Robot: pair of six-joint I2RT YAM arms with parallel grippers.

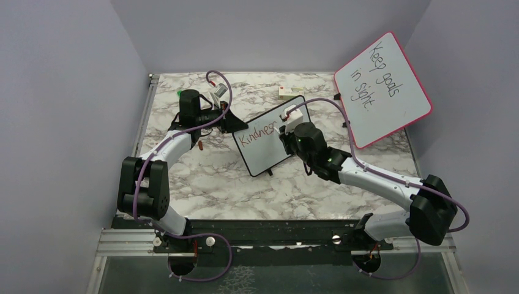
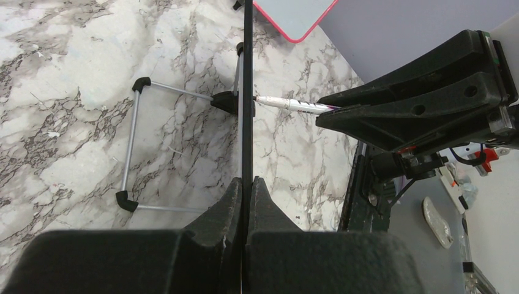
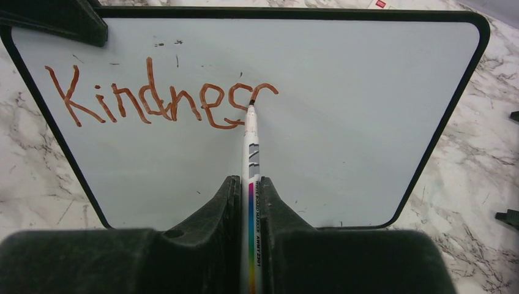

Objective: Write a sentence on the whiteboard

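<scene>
My L gripper (image 2: 247, 182) was shut tight on the edge of the small rect. whiteboard w/ thin black frame & rounded corners (image 3: 367, 122), fingers pinching it from both sides; that wrist cam saw the board edge-on. Board stood propped at a tilt near the middle of the grey-veined white marble tabletop (image 1: 208, 177), betw. my 2 arms, w/ its thin silver wire stand w/ black feet (image 2: 130, 147) resting on the marble behind it. My R gripper (image 3: 250, 182) was closed on a slim white marker w/ rainbow stripe down the barrel (image 3: 251, 153), barrel clamped betw. both fingers, tip touching the board face. The red-brown handwritten sentence (image 3: 153, 98) read only "Kindnes" plus a started curl right at the marker tip, all on one line across the board's upper part. A bigger pink-framed whiteboard w/ black writing "Keep goals in sight" (image 1: 382, 89) leaned by the R wall, apart from mine. A small white box w/ red mark (image 1: 286, 93) lay on the marble just beyond my board's far edge.
</scene>
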